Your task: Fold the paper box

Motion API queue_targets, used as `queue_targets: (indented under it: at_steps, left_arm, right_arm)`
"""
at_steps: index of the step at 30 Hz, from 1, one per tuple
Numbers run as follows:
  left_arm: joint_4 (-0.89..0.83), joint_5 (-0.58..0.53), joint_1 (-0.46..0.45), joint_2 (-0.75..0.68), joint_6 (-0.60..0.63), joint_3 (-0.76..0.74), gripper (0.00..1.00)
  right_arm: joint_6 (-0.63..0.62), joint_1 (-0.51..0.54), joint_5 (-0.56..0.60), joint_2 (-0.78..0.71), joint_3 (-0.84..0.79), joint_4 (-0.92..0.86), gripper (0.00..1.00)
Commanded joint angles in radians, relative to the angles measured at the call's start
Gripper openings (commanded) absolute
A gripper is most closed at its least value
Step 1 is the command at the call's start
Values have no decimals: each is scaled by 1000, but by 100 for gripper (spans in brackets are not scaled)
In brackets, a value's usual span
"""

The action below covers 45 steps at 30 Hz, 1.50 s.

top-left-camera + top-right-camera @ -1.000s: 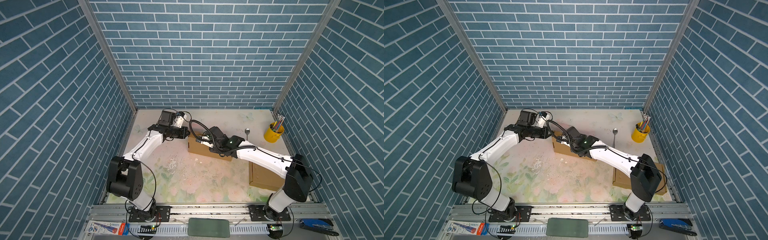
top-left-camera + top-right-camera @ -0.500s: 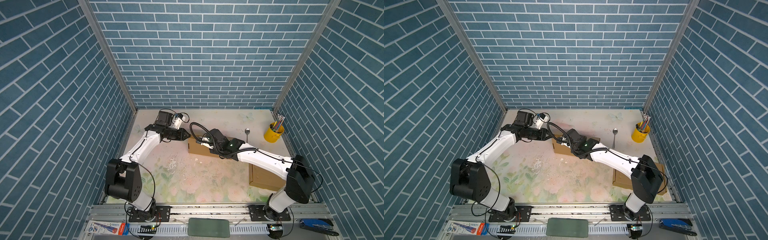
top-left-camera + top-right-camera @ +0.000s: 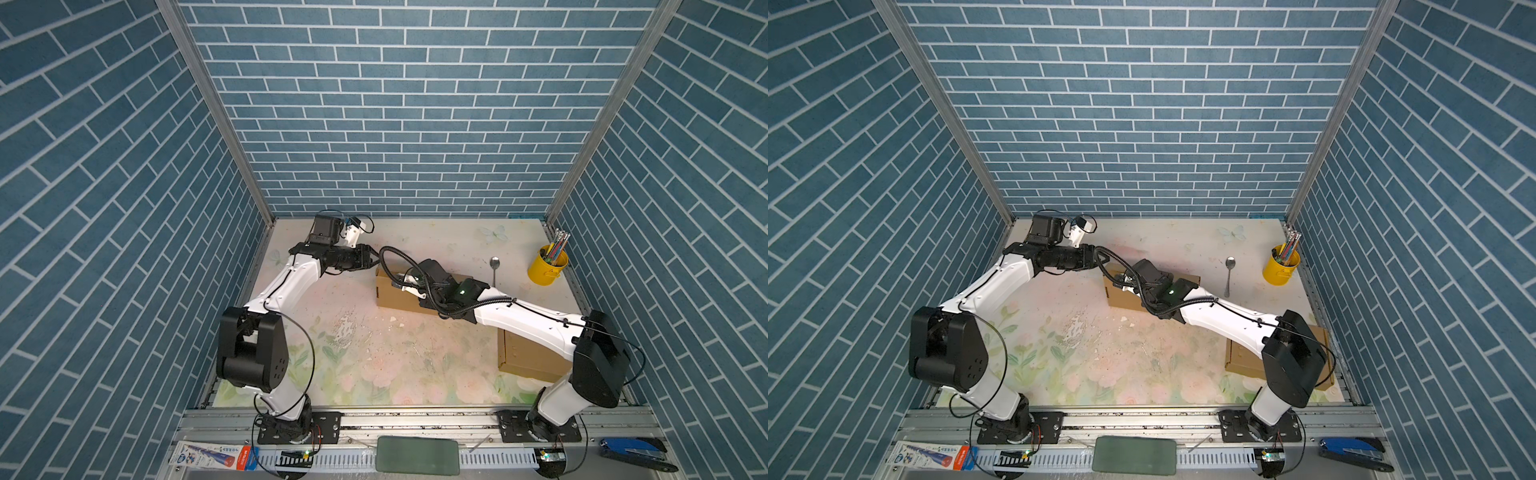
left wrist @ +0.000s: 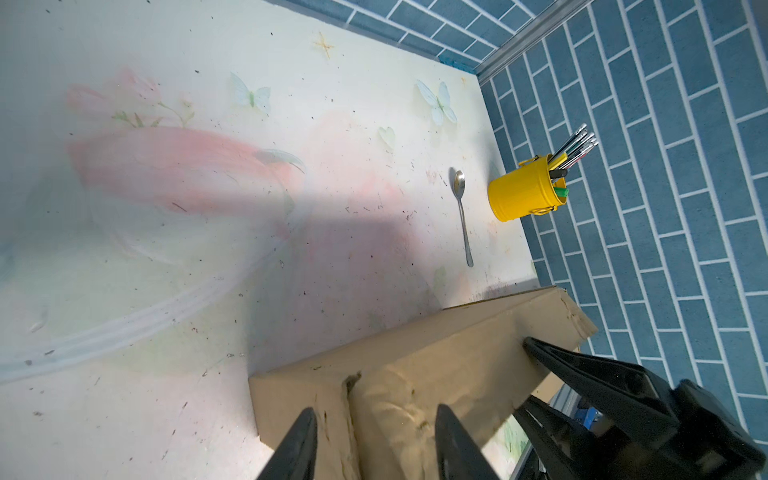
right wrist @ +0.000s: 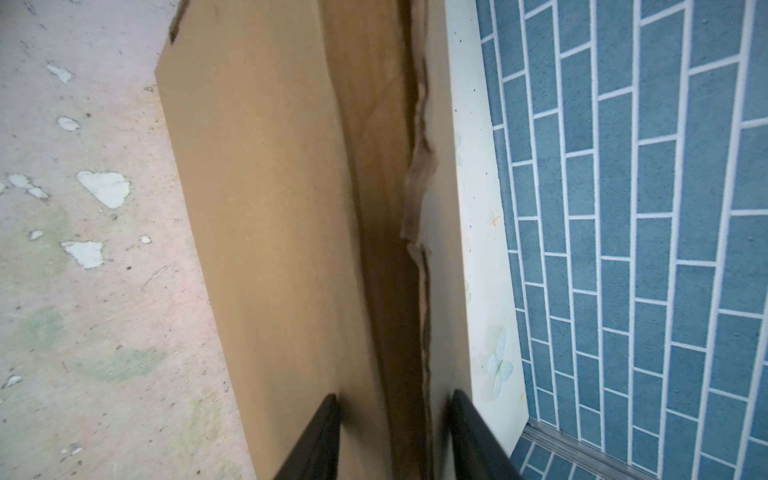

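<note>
Near the table (image 3: 374, 365) centre, the paper box (image 3: 395, 297) lay with the left gripper (image 4: 375, 407) open at its nine-o'clock end and the right gripper (image 5: 394, 395) astride its twelve-o'clock edge, grip unclear, so the unpinched flap (image 4: 390, 399) could spring open.

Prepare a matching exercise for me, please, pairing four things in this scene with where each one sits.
Things:
1. spoon
2. yellow pen cup
3. paper box
4. second cardboard piece

Places:
A. partly under the right arm, near its base
B. far right corner of the table
C. lying between the box and the cup
D. centre, left of the spoon

Pairs: 1-C, 2-B, 3-D, 4-A.
</note>
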Motion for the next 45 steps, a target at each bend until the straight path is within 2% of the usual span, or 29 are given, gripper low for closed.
queue_targets:
  at_steps: [1, 7, 10, 13, 16, 19, 22, 26, 30, 34, 38, 41, 45]
  left_arm:
    - [-33, 3, -19, 18, 25, -21, 45]
    - [-6, -14, -18, -19, 48, -173, 41]
    - [-13, -27, -17, 0, 51, -171, 37]
    - [-12, -28, -16, 7, 52, -169, 37]
    - [-5, -37, -15, 9, 52, -175, 36]
    - [-1, -37, -15, 16, 49, -173, 36]
    - [-2, -38, -16, 18, 49, -163, 36]
    - [-4, -40, -15, 17, 49, -160, 35]
    - [-4, -39, -16, 18, 51, -165, 35]
    - [-9, -40, -16, 13, 55, -160, 34]
    - [-9, -42, -17, 13, 54, -160, 34]
    - [-5, -47, -17, 12, 52, -169, 32]
    - [-2, -53, -16, 2, 50, -189, 29]
  right_arm:
    - [55, 7, -49, 17, -58, -82, 43]
    - [90, 5, -71, 21, -60, -80, 45]
    - [138, -5, -93, 7, -36, -85, 55]
    - [293, -45, -220, -81, 24, -113, 69]
    - [494, -132, -378, -199, 50, -121, 72]
    - [723, -241, -453, -283, 39, -144, 72]
    - [951, -373, -504, -320, 24, -251, 67]
    - [1128, -555, -715, -324, -16, -359, 62]
    - [1172, -634, -854, -325, -65, -322, 61]
    - [1182, -644, -902, -291, -71, -282, 58]
    - [1190, -644, -951, -253, -90, -250, 52]
    - [1174, -644, -919, -235, -137, -259, 45]
    - [1138, -644, -840, -196, -192, -290, 32]
